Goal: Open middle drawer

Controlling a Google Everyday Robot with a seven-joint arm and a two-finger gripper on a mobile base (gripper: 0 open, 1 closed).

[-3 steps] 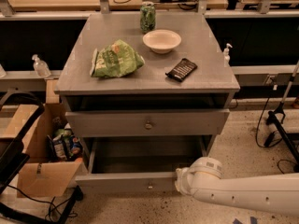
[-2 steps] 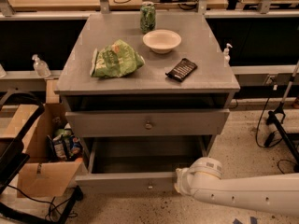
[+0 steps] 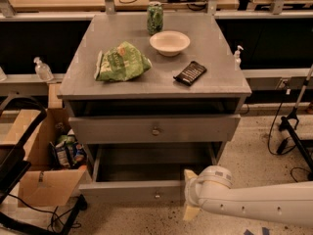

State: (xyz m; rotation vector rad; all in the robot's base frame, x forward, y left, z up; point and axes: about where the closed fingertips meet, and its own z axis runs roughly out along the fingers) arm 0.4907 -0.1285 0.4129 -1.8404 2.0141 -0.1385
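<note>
Camera view: a grey cabinet [image 3: 156, 96] is seen from the front and above. A white arm [image 3: 264, 204] is reached in low from the right, probably so that the drawer fronts can be met head-on. The lowest drawer [image 3: 127, 192] is pulled well out. The middle drawer [image 3: 112, 129] is found directly above it, under a dark gap below the worktop [image 3: 210, 48]; how far it stands out cannot be told.

A green bag [image 3: 120, 61], a white bowl [image 3: 169, 42], a dark packet [image 3: 190, 73] and a green can [image 3: 155, 17] are set back on the worktop, where drawer travel should leave them undisturbed.

The claw [image 3: 190, 194] is placed at the right end of the lowest drawer's front; it is fully opened. The middle drawer's knob [image 3: 155, 130] is left untouched, well above the claw, so the pull is judged not yet begun.
</note>
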